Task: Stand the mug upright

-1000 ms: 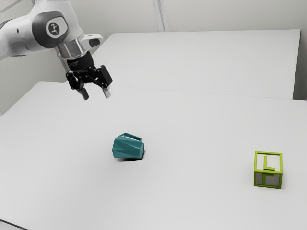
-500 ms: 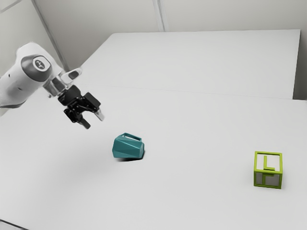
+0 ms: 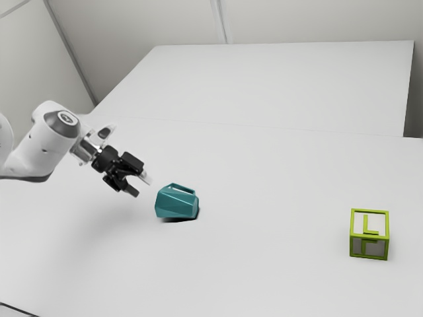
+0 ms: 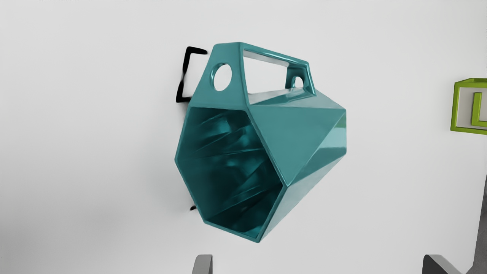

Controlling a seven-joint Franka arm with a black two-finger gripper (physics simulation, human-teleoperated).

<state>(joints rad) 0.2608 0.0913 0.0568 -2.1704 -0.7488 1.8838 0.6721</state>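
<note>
One teal mug (image 3: 176, 203) on its side, jaws spread wide near its mouth, green-framed cube (image 3: 371, 232) well apart

White tabletop (image 3: 277, 264); pale walls (image 3: 119, 26) behind. Teal faceted mug (image 3: 176, 203) on its side, handle showing along its upper side. Black gripper (image 3: 139, 185) from the exterior view's left, tilted down, fingers parted, near the mug, apart from it. Lime-framed block (image 3: 369, 248), L-shaped mark on it, well apart toward the exterior view's right, farther than the mug from the table's far edge. Thin dark line (image 3: 18, 310), exterior view's lower left corner.
</note>
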